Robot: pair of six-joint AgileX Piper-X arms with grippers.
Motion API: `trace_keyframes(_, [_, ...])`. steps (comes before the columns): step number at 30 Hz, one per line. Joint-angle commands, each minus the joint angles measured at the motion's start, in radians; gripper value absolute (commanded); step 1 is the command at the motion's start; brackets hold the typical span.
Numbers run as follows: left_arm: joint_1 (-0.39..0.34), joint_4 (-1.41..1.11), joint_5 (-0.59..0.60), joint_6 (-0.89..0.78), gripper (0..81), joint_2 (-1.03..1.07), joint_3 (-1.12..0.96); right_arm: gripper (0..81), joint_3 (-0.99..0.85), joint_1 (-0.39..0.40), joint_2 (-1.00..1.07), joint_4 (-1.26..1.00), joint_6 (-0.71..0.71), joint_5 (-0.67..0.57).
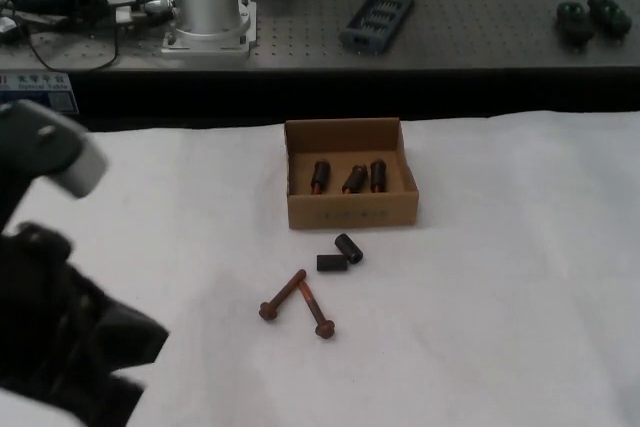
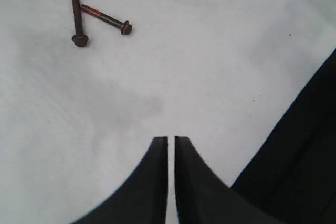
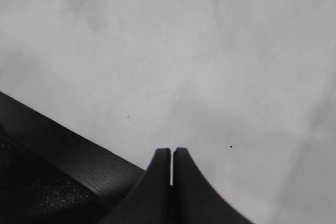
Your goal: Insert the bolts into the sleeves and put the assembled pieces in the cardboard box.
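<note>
The white-clothed bench bears a cardboard box, two loose sleeves and two bolts.

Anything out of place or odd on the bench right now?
Nothing looks spilled or damaged. Two bolts lie in a V on the cloth, with two sleeves loose beside them in front of the cardboard box. Three assembled pieces lie inside it.
</note>
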Motion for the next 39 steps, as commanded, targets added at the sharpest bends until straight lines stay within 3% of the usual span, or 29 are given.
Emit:
trace_keyframes(1, [0.0, -0.009, 0.001, -0.077, 3.5, -0.072, 0.028, 1.8, -0.007, 0.003, -0.009, -0.01, 0.001, 0.03])
trace_keyframes(5, [0.0, -0.009, 0.001, -0.154, 3.5, -0.134, 0.036, 1.8, -0.007, 0.003, -0.009, -0.077, 0.001, 0.061])
trace_keyframes(10, [0.0, -0.005, -0.016, -0.159, 3.5, -0.149, 0.036, 1.8, -0.007, 0.003, 0.038, -0.149, -0.002, -0.008])
trace_keyframes(16, [0.0, 0.021, -0.213, -0.166, 3.5, -0.149, 0.036, 1.8, -0.007, 0.005, 0.19, -0.198, -0.03, -0.029])
trace_keyframes(23, [0.0, 0.016, -0.178, -0.159, 3.5, -0.141, 0.038, 1.8, -0.007, 0.005, 0.291, -0.333, -0.007, -0.031])
trace_keyframes(27, [0.0, -0.019, -0.176, -0.073, 4.3, -0.089, 0.058, 1.8, -0.007, 0.005, 0.278, -0.356, 0.025, -0.019])
trace_keyframes(34, [0.0, -0.043, -0.088, -0.112, 31.6, 0.024, 0.071, 1.8, -0.007, 0.005, 0.276, -0.369, -0.036, -0.016])
trace_keyframes(37, [0.0, -0.043, -0.089, -0.136, 27.9, 0.028, 0.071, 1.8, -0.007, 0.002, 0.344, -0.399, -0.088, -0.026])
trace_keyframes(39, [0.0, -0.041, -0.089, -0.136, 20.8, 0.013, 0.071, 1.8, -0.007, -0.008, 0.419, -0.442, -0.108, -0.028])
